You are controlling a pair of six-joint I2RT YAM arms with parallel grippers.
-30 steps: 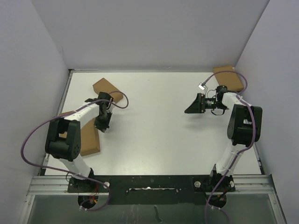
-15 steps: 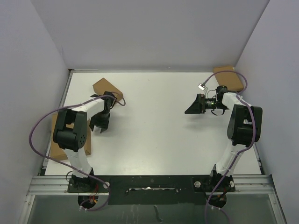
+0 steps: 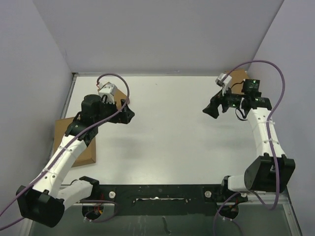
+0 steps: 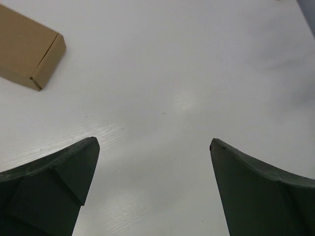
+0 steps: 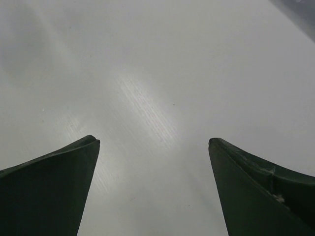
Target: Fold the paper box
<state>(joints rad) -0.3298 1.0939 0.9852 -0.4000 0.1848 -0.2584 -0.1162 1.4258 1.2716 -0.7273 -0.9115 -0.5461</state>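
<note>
While the left end effector (image 4: pixel 152 142) and right end effector (image 5: pixel 153 140) gape empty, the paper box (image 3: pixel 86 152) lies at the left edge of the desk (image 3: pixel 172 137); likely light and stiff, it is best pinched by a flap.

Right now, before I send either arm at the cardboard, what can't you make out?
The paper box, top view: the left arm crosses it; flaps and slits too small to read.
The small brown box, left wrist view: cut off by the frame's left edge.
The far-right cardboard, top view: the right arm covers part.
Neither wrist view shows the paper box.
</note>
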